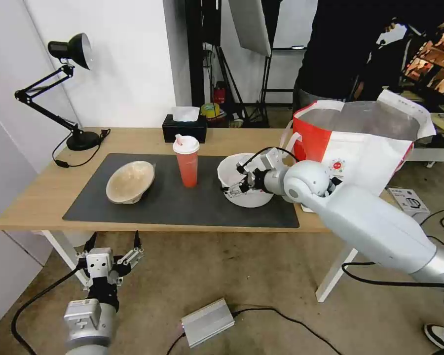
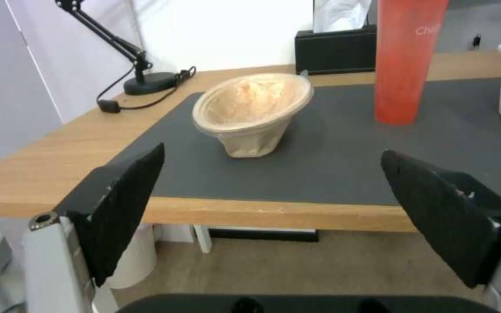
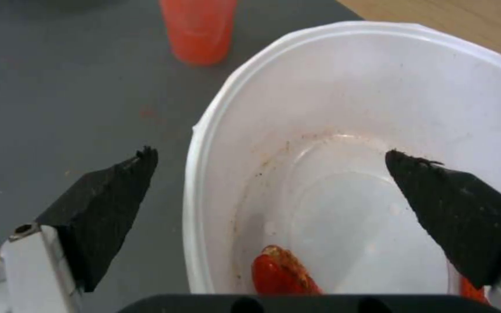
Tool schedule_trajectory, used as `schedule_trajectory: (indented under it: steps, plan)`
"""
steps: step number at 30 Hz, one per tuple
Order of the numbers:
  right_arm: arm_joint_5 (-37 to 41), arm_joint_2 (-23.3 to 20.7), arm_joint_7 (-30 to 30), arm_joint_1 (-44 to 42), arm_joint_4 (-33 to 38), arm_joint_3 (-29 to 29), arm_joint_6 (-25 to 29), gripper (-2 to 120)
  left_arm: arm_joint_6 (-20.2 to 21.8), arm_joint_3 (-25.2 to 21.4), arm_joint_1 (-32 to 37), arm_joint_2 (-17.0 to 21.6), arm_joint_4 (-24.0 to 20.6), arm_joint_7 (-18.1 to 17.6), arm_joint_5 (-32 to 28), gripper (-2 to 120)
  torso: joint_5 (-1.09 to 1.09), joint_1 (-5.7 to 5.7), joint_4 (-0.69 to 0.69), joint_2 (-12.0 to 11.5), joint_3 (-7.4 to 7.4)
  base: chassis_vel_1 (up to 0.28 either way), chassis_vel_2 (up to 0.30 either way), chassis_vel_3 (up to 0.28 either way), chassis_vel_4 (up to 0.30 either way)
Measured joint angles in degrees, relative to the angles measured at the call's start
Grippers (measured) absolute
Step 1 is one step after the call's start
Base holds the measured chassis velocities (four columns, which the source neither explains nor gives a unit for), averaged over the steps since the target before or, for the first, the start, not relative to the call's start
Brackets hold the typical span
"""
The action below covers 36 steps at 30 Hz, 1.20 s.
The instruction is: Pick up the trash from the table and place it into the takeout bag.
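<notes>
On the dark mat [image 1: 182, 207] of the table [image 1: 44, 192] stand a tilted beige paper-pulp bowl [image 1: 130, 181], a red drink cup [image 1: 187, 162] with a white lid, and a white plastic bowl [image 1: 249, 195]. My right gripper [image 1: 234, 178] is open over the white bowl's near-left rim. In the right wrist view one finger [image 3: 105, 208] hangs outside above the mat and the other inside the white bowl [image 3: 378, 108], over a red scrap [image 3: 279, 274]. The takeout bag [image 1: 360, 148] stands open at the table's right end. My left gripper [image 1: 113, 236] is open, low in front of the table, facing the beige bowl [image 2: 250, 113].
A black desk lamp [image 1: 69, 49] stands at the back left with its cord on the wood. A black tissue box [image 1: 184, 127] sits behind the cup. On the floor lie a silver box [image 1: 207, 323] with cables and a small carton [image 1: 404, 199].
</notes>
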Motion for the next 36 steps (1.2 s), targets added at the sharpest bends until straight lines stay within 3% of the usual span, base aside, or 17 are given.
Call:
schedule_trajectory:
  steps: [36]
  plan:
    - [-2.7, 2.1, 0.3, -0.7, -3.6, -1.0, 0.1, 99, -0.3, -0.1, 0.1, 0.0, 0.2, -0.1, 0.0, 100, 0.0, 0.0, 0.0, 0.0, -0.01, 0.0, 0.0, 0.0, 0.0]
